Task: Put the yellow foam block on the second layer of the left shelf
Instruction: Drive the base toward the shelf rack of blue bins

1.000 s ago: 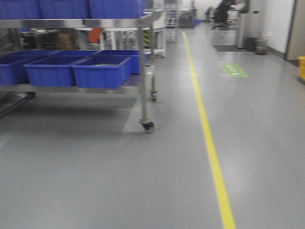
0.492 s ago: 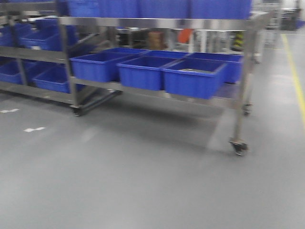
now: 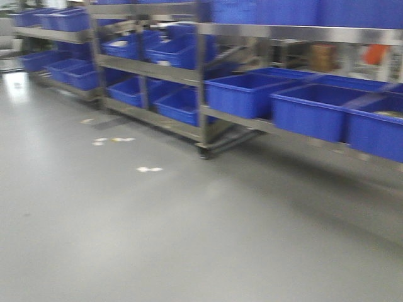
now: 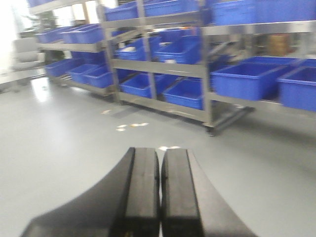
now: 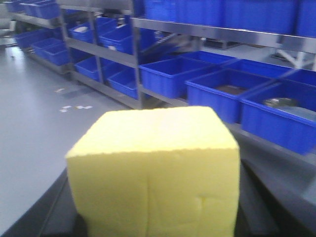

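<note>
Your right gripper (image 5: 157,215) clamps the yellow foam block (image 5: 153,163) between its dark fingers, while your left gripper (image 4: 159,165) sits empty, fingers pressed together, facing steel shelving (image 3: 200,69) stocked with blue bins (image 3: 242,94).

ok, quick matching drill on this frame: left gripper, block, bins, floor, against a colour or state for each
1 left gripper
2 block
3 bins
4 floor

A blue, on shelves
B grey
C shut, empty
D yellow, held

Pairs: 1-C, 2-D, 3-A, 4-B
</note>
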Motion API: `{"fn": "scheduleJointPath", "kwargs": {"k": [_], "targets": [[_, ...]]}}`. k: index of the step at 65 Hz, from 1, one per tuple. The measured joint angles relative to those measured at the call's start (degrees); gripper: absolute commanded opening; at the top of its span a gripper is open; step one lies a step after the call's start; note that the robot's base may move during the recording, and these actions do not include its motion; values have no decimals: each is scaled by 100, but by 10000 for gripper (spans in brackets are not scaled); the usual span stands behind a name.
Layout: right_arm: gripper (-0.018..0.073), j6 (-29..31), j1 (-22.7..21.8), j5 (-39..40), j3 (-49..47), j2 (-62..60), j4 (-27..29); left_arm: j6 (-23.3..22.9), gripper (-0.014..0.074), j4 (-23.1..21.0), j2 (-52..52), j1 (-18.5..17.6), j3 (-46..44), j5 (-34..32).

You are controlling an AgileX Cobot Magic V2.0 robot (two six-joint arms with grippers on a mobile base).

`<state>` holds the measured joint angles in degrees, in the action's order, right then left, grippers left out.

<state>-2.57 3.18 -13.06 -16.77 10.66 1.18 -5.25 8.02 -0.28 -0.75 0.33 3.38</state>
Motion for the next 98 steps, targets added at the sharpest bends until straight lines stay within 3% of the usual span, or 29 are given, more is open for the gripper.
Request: {"fn": "scheduleJointPath", "kwargs": {"k": [98], "targets": [[474, 4, 0, 0, 0, 0, 0, 0, 137, 0, 0, 0, 0, 0]]}}
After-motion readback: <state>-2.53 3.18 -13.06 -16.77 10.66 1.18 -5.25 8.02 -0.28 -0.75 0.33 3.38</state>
